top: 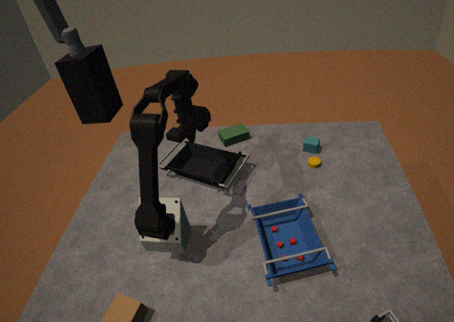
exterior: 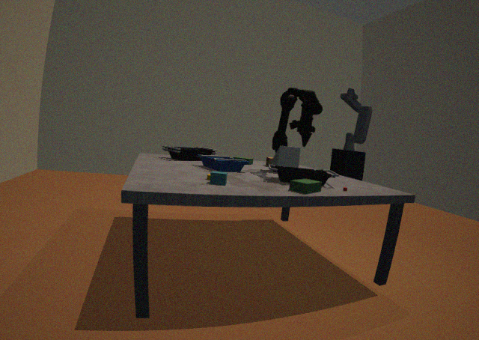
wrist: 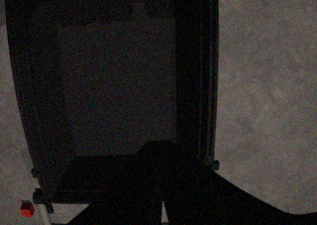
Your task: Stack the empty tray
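The blue tray (top: 300, 221) (exterior: 228, 164) stands on the table with several small red blocks (top: 292, 241) inside. Both its wire bars, the far bar (top: 280, 211) and the near bar (top: 296, 255), lie inward across its top. The empty black tray (top: 207, 162) (exterior: 303, 174) (wrist: 119, 86) is open side up beside the arm, roughly level. Its bars (top: 238, 170) stick out past its ends. My gripper (top: 191, 140) (exterior: 305, 145) (wrist: 158, 152) points down, shut with nothing seen between the fingers. It is above the black tray, near its far left end in the top view.
A green block (top: 233, 134) (exterior: 304, 186), a teal block (top: 311, 145) (exterior: 218, 178) and a yellow disc (top: 314, 162) lie toward one table edge. A loose red block (exterior: 345, 189) (wrist: 27, 209) lies by the black tray. Another dark tray (exterior: 189, 153) and a tan block (top: 123, 307) stand elsewhere.
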Controlling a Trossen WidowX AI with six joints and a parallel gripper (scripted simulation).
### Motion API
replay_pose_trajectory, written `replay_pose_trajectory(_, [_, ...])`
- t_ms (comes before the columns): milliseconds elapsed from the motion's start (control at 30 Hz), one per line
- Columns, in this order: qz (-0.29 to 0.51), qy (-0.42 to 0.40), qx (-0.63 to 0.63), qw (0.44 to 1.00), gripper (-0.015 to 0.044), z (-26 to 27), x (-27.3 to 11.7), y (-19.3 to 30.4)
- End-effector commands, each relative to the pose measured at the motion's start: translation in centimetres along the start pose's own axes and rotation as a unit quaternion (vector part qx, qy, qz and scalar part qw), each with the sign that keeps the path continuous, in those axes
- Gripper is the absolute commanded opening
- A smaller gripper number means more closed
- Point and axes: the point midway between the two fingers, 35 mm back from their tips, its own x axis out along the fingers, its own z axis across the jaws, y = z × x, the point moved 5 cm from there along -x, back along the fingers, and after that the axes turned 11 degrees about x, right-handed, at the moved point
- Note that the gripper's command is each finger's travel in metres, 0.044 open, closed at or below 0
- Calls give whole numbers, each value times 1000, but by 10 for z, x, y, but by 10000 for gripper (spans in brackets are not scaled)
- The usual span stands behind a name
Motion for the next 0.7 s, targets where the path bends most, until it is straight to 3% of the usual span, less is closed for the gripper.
replay_pose_trajectory(0, [0,-1,0,1000,0,0,0,0])
replay_pose_trajectory(200, [0,-1,0,1000,0,0,0,0])
replay_pose_trajectory(467, [1,-2,0,1000,210,1,-5,0])
replay_pose_trajectory(667, [5,-10,-1,1000,368,-2,-54,-1])
